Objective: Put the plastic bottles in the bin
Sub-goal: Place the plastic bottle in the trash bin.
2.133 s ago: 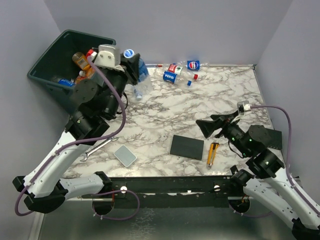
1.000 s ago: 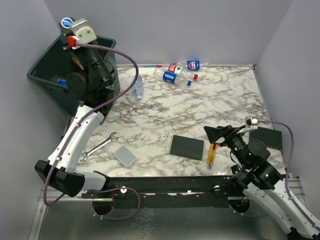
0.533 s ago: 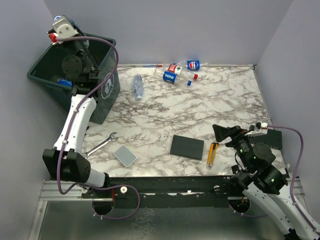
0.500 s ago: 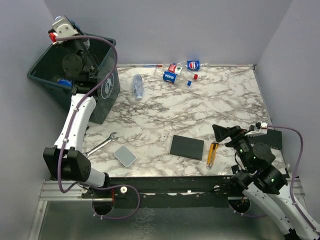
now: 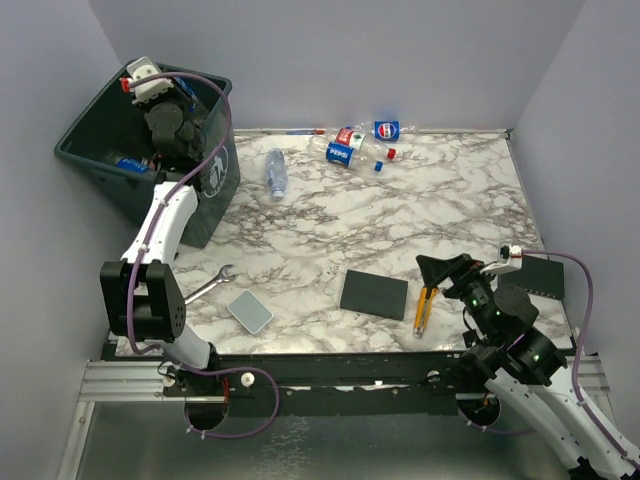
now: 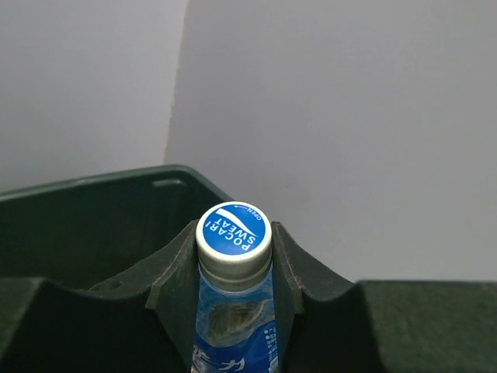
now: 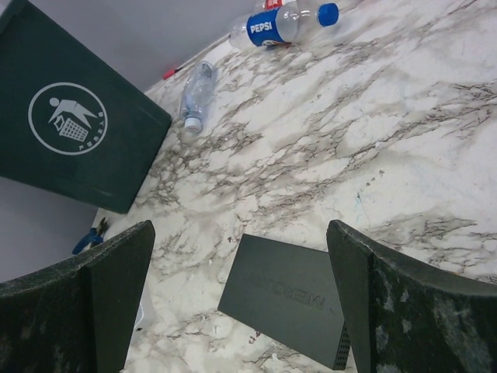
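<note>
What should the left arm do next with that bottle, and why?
Probably open the left claw and let the bottle go. The claw is shut on the neck of the Pocari Sweat bottle, and the top view shows that wrist over the mouth of the bin. A drop from there should land inside, though the bottle's height above the bin floor is hard to judge.

Mounted high behind the arm bases, the fixed overhead camera looks down and forward over the whole marble table (image 5: 420,200) to the far wall, with the bin (image 5: 212,190) at far left. The left wrist camera sits close behind the left tool (image 6: 233,233) and faces level across the bin's rim, a capped bottle (image 6: 233,311) filling its near field. The right wrist camera looks low across the table between the fingers of the right tool (image 7: 239,225). It shares the bin's symbol face, the black pad (image 7: 283,299) and the Pepsi bottle (image 7: 283,23) with the overhead view.
</note>
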